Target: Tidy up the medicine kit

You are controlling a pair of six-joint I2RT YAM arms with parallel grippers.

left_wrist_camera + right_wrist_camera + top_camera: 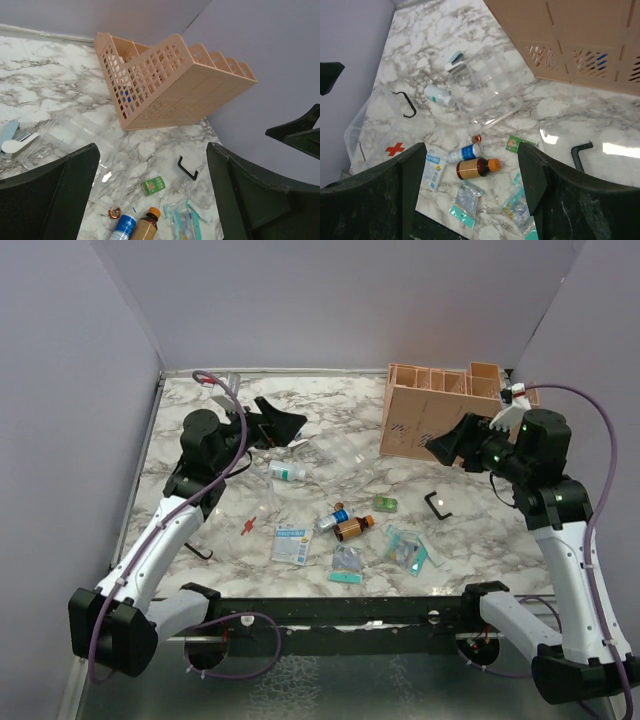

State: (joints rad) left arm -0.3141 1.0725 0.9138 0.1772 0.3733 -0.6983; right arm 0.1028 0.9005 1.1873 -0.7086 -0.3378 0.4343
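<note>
Medicine items lie loose mid-table: a brown bottle [352,528] with an orange cap, a blue-labelled bottle [331,517], a green packet [385,504], a white bottle [287,471], a blue-white sachet [290,543], a silver packet [347,561] and teal packets [407,548]. A clear kit box [340,453] and its red-cross lid [252,512] lie nearby. My left gripper [277,426] is open and empty, raised above the table's back left. My right gripper [448,441] is open and empty, raised in front of the peach organizer [430,410]. The right wrist view shows the brown bottle [476,167] below its open jaws.
The peach slotted organizer stands at the back right, also in the left wrist view [170,80]. A black handle [437,505] lies right of the items. A black hook [203,552] lies at the front left. Walls close in on both sides.
</note>
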